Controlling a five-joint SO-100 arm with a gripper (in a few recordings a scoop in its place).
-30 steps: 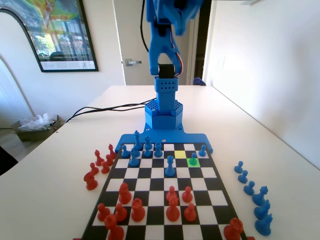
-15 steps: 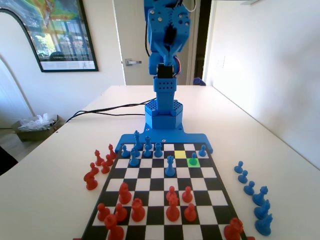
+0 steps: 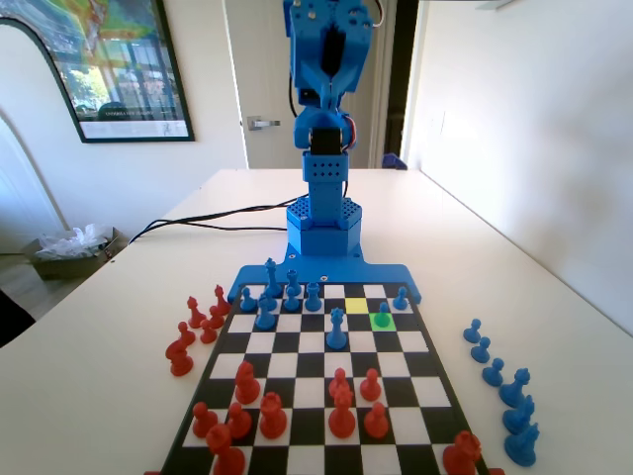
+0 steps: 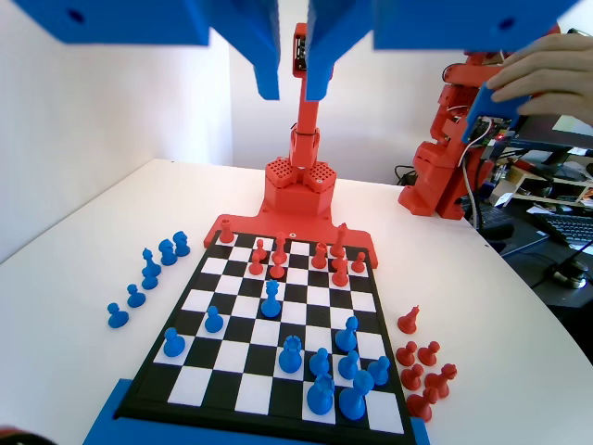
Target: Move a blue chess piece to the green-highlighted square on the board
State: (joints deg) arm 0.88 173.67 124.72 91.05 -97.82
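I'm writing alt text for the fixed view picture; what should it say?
A small blue plastic pawn stands on the bright green square of a black-and-white chequered chessboard, beside a yellow square. The blue robot arm stands upright behind the board, raised well above it, with red pieces nearest the camera.

Open squares around green-square pawn (image 3: 382, 315)

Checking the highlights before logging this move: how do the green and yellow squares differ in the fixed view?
The green-highlighted square carries the blue chess piece, a short pawn; the yellow-highlighted square is bare. The green one lies one row nearer the camera and one column to the right of the yellow, touching it corner to corner. Both match the board's other squares in size.
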